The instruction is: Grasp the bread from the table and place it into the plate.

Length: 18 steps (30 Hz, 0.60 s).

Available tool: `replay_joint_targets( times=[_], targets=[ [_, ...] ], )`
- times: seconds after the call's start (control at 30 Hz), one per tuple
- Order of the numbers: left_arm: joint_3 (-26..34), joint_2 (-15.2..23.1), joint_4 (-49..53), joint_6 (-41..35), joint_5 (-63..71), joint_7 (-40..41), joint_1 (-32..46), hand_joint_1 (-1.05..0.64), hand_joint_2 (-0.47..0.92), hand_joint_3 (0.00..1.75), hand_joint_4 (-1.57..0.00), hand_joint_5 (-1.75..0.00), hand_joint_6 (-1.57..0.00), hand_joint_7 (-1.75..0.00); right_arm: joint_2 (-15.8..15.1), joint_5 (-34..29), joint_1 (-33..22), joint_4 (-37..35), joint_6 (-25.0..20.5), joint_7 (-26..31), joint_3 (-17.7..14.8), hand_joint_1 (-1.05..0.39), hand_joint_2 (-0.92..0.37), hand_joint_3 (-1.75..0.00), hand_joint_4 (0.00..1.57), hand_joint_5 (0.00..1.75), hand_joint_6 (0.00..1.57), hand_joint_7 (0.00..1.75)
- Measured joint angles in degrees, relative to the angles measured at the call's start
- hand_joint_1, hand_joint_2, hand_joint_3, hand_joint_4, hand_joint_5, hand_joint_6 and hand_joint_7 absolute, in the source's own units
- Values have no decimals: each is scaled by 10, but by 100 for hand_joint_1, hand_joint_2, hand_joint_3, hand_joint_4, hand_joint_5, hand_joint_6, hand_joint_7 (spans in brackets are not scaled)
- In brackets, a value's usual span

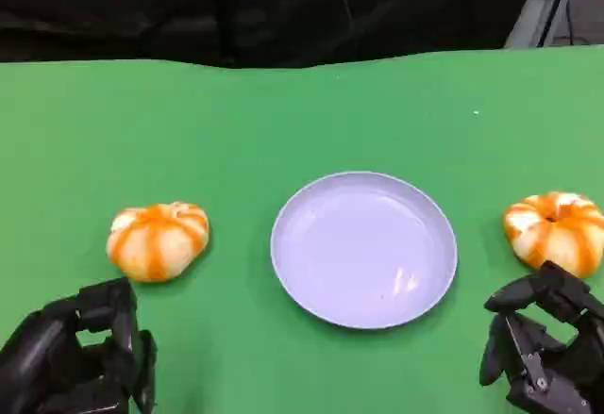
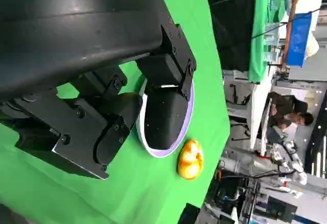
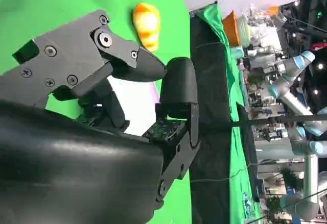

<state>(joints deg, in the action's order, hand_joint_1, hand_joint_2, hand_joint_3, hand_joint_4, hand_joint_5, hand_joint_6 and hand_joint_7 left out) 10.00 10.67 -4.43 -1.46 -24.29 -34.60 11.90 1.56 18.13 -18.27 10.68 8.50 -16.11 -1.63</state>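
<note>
Clearly both buns look soft and light, so a gentle hold around the round sides should do. One bun lies on the green table left of the empty plate, near the left hand; the other bun lies right of it, just beyond the right hand. Both hands hold nothing, with fingers partly curled; how far apart they are I cannot tell.

Your head camera looks down on the green counter, plate central. Both wrist cameras sit close behind their fingers, turned sideways, sharing that plate with it.
</note>
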Motion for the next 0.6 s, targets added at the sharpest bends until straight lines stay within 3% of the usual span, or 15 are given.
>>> replay_joint_targets(
  times=[0.43, 0.5, 0.6],
  targets=[
    [0, 0, 0, 0, 3, 0, 0, 2, 47, 147, -98, -175, -87, -169, 0, 0, 0, 0, 0, 0, 0, -17, -63, -93, 85, 175, 78, 147],
    [0, 0, 0, 5, 18, 9, 1, 2, 47, 139, -84, -172, -79, -158, 0, 0, 0, 0, 0, 0, 0, -17, -63, -93, 85, 175, 77, 147],
    [0, 0, -3, 21, 37, 24, 4, 3, 48, 136, -80, -172, -77, -154, 0, 0, 0, 0, 0, 0, 0, -17, -63, -93, 85, 175, 77, 147]
  ],
)
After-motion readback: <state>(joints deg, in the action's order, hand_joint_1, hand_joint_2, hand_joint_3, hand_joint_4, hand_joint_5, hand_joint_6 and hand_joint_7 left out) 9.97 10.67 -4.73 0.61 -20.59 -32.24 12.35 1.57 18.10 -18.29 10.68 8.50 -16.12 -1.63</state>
